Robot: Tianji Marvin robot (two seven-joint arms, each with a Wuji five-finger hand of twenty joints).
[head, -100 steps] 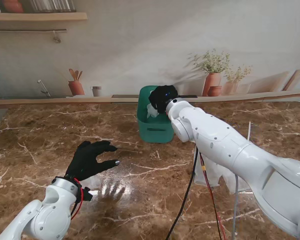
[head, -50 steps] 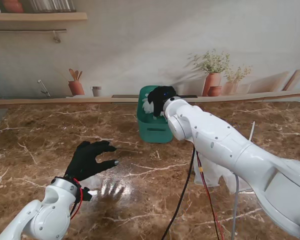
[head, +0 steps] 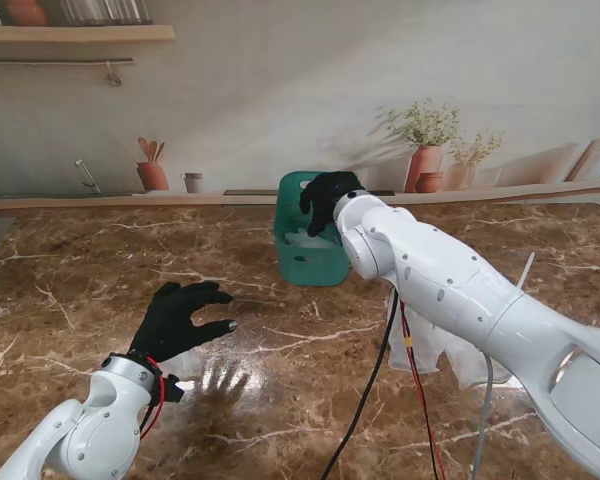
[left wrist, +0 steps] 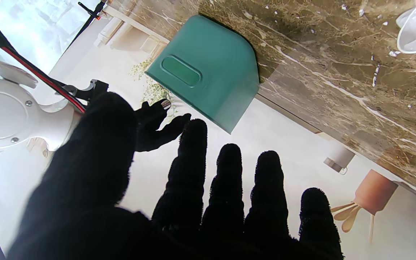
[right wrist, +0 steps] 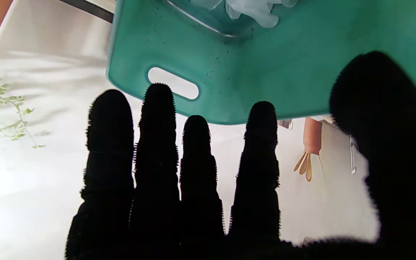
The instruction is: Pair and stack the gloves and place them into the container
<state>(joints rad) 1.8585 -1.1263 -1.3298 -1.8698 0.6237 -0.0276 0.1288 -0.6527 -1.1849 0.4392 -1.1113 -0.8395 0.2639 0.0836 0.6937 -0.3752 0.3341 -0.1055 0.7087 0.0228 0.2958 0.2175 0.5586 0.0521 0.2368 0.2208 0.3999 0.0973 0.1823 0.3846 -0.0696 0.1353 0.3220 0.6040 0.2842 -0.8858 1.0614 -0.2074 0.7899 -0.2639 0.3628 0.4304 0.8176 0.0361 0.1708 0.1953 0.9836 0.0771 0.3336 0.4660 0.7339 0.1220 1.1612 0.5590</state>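
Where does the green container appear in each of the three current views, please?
Stand view: the green container stands at the far middle of the table, with the right hand over it.
Left wrist view: its outside wall and oval handle recess show.
Right wrist view: its inside wall and handle slot show.
Shared landmark: the terracotta utensil pot.

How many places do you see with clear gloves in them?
2. One bunch lies inside the green container, gloves; another pile of clear gloves lies on the table under the right arm. How many gloves each holds cannot be told.
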